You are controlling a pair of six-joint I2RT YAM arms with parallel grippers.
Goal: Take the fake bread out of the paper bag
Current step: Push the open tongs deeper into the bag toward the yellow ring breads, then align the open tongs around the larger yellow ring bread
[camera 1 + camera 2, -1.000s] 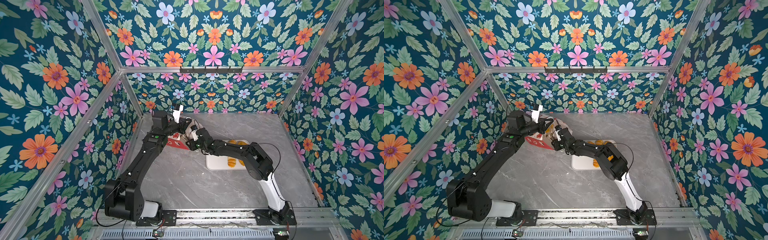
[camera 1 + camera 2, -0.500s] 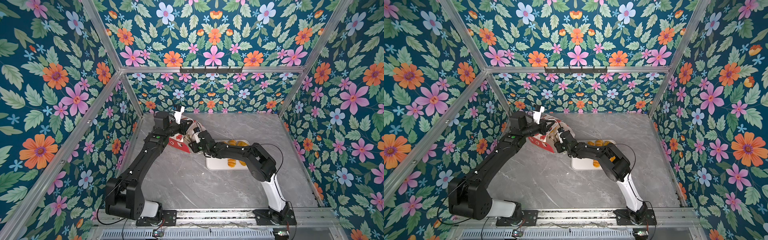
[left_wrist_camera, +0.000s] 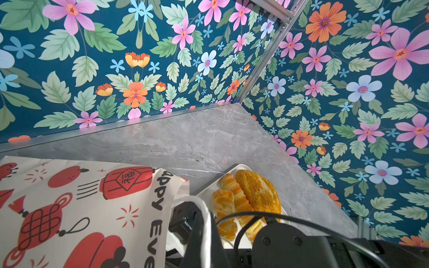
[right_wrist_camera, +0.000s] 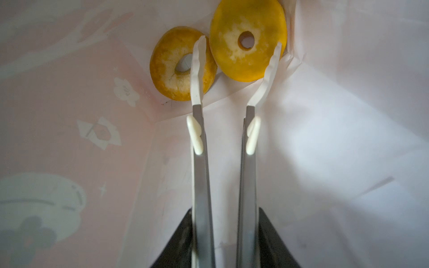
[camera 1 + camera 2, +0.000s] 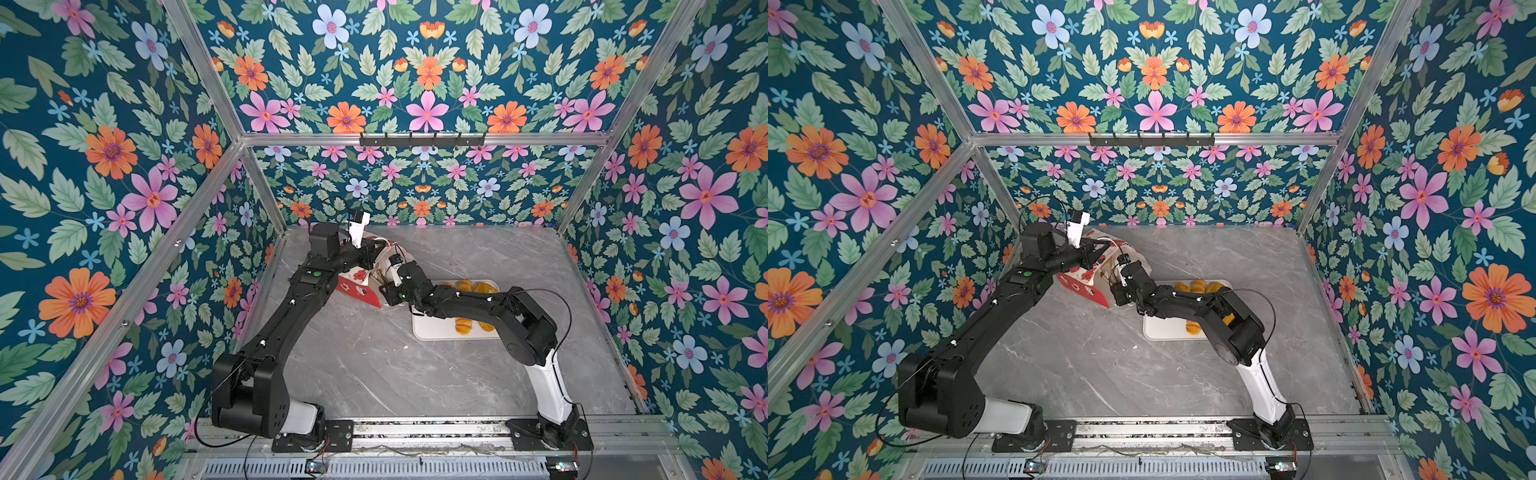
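On the left, the left gripper (image 5: 371, 254) is clamping tight on the rim of the paper bag (image 5: 358, 286), which is staying nearly still and showing its red side. The right gripper (image 4: 236, 46) is reaching deep inside the bag, jaws slightly parted and empty, framing the glossy ring bun (image 4: 232, 67) beside the pale bagel (image 4: 166, 69). Other pieces, the seeded loaf (image 3: 257, 192) among them, are lying on the tray (image 5: 432, 332) to the right. I'd say only these two rings are left to come out.
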